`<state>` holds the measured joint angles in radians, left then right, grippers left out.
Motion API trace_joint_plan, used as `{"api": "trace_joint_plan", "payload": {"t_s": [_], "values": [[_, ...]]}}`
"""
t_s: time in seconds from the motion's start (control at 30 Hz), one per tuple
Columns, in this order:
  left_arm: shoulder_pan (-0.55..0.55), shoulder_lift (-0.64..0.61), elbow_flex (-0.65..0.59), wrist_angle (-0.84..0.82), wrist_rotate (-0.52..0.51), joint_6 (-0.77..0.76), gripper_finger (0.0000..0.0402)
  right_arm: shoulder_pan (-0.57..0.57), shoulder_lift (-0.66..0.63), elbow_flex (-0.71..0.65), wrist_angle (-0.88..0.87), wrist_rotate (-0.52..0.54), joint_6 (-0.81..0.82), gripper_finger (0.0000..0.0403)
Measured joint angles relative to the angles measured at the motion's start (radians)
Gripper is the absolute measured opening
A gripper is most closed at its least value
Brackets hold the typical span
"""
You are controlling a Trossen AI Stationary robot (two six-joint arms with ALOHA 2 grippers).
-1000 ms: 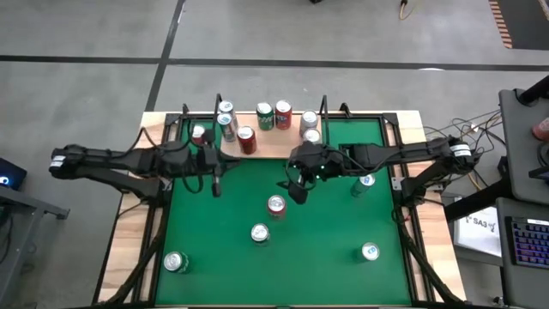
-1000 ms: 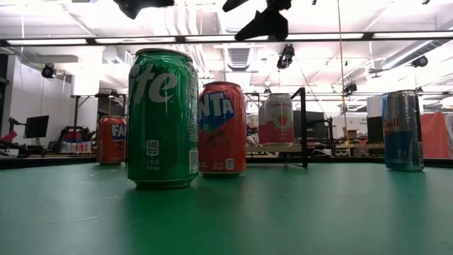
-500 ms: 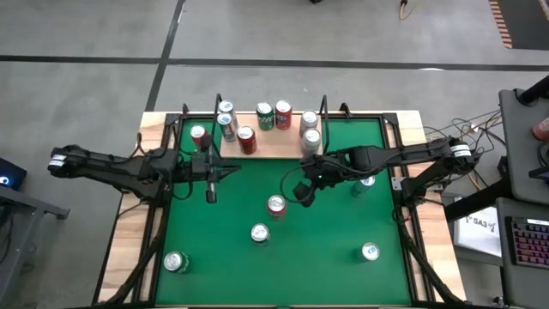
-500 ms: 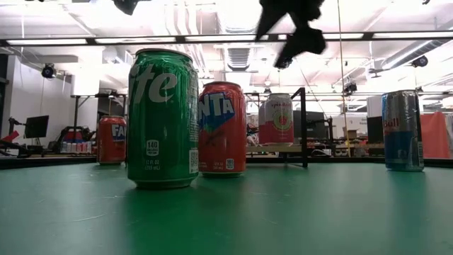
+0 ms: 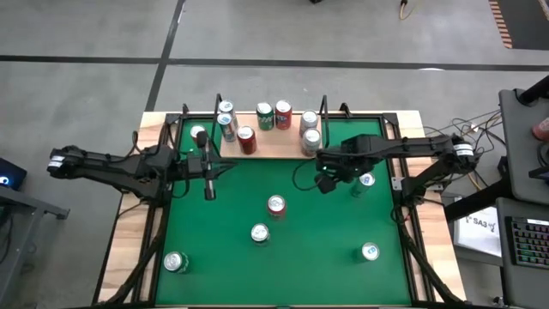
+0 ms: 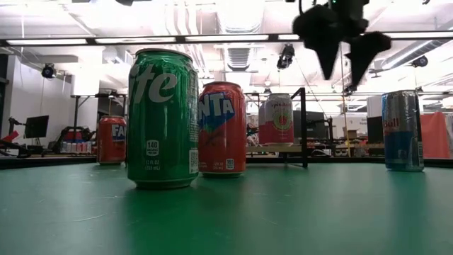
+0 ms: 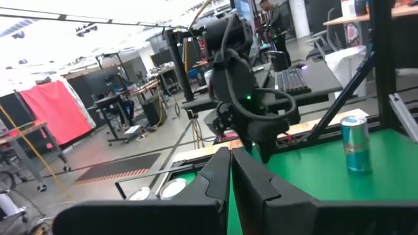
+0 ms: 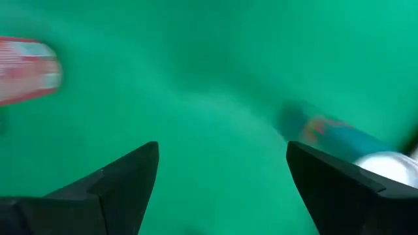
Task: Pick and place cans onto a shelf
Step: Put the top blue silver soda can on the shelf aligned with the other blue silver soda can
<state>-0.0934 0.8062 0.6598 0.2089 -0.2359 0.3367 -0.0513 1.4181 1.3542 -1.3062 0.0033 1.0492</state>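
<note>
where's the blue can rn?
High view: the blue can stands on the green table, right side, just beside the open right end effector, below the shelf.

My robotics lab: grey concrete floor (image 5: 283, 34), black metal workbenches (image 7: 130, 108), white strip ceiling lights (image 6: 226, 37), black computer keyboard (image 5: 525, 243).

A grey concrete floor (image 5: 283, 34), crossed by dark seam lines, is seen around the green-topped table (image 5: 283, 249). Beyond the table's far edge, a white ceiling (image 6: 212, 18) lit by long strip lights (image 6: 226, 37) is shown, with pipes and ducts hung beneath it. A red screen (image 7: 55, 108) is set up well behind the table among desks and rolling stands. To the table's right, a desk with a keyboard (image 5: 525, 240) and papers is placed.
</note>
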Motion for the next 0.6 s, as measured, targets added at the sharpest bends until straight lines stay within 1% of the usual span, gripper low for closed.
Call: {"api": "trace_joint_plan", "payload": {"t_s": [0.3, 0.6], "values": [[0.036, 0.003, 0.000, 0.010, -0.001, 0.022, 0.0000, -0.053, -0.050, -0.001, -0.264, -0.012, 0.038, 0.0326], [0.054, 0.008, 0.000, 0.012, -0.001, 0.022, 0.0000, -0.055, -0.095, -0.041, -0.263, -0.014, 0.054, 0.0327]]}}
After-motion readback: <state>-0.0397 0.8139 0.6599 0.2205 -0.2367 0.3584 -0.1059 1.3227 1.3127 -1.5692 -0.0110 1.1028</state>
